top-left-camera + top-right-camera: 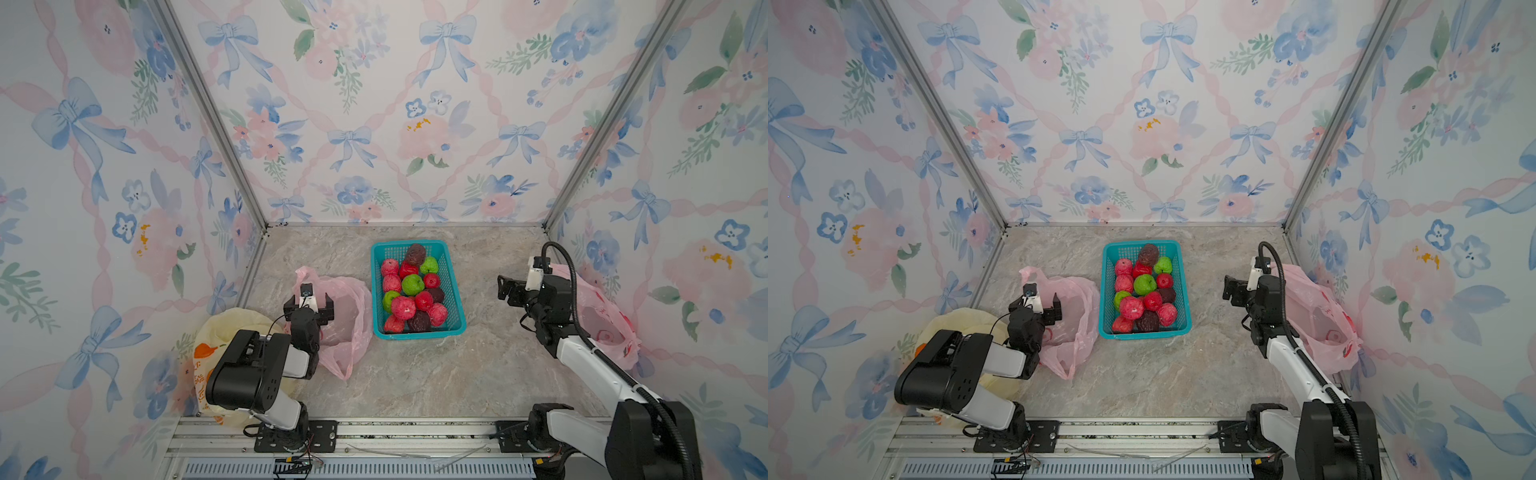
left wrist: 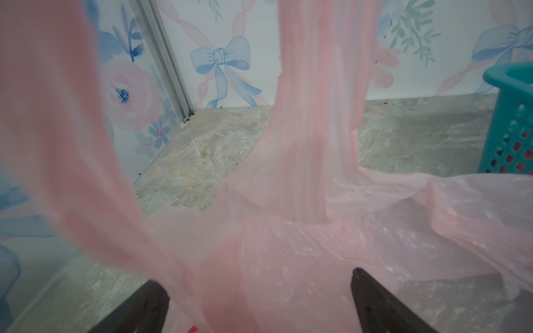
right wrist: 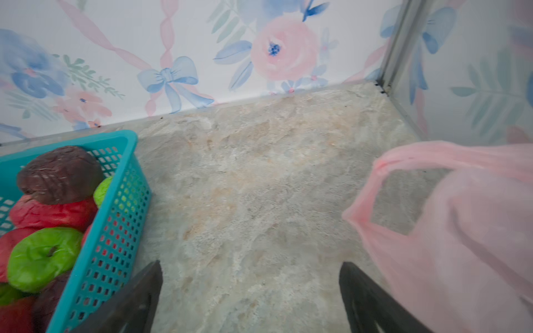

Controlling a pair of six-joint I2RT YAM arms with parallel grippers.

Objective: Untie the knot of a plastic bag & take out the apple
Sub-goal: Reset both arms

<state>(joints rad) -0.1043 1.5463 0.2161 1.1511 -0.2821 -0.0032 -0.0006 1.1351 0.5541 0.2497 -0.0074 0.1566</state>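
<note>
Entries, nearest the rail first; places given from the teal basket.

1. Yellowish bag with orange print: well to the left of the basket, at the near left corner, partly under the left arm. Contents cannot be told.

2. Left gripper: left of the basket, over the pink bag. Jaws spread wide, nothing between them; the left wrist view shows pink film draped just past the open tips.

3. Pink bag: lies slack just left of the basket, nearly touching its wall. Handle loops stand loose and apart; no knot is visible. Looks flat; no apple can be made out inside.

4. Right gripper: right of the basket, above bare tabletop. Jaws spread, empty.

5. Second pink bag: well right of the basket, against the right wall, behind the right arm. Handles open; contents cannot be told.

6. Teal basket: centre of the table, heaped with red, green and dark apples.

Step, as judged: both arms empty after a drop; the apple sits among those in the basket, so this round looks finished.

Next move, as judged: if another tied bag is supplied, one gripper pins the bag while the other works the knot.
</note>
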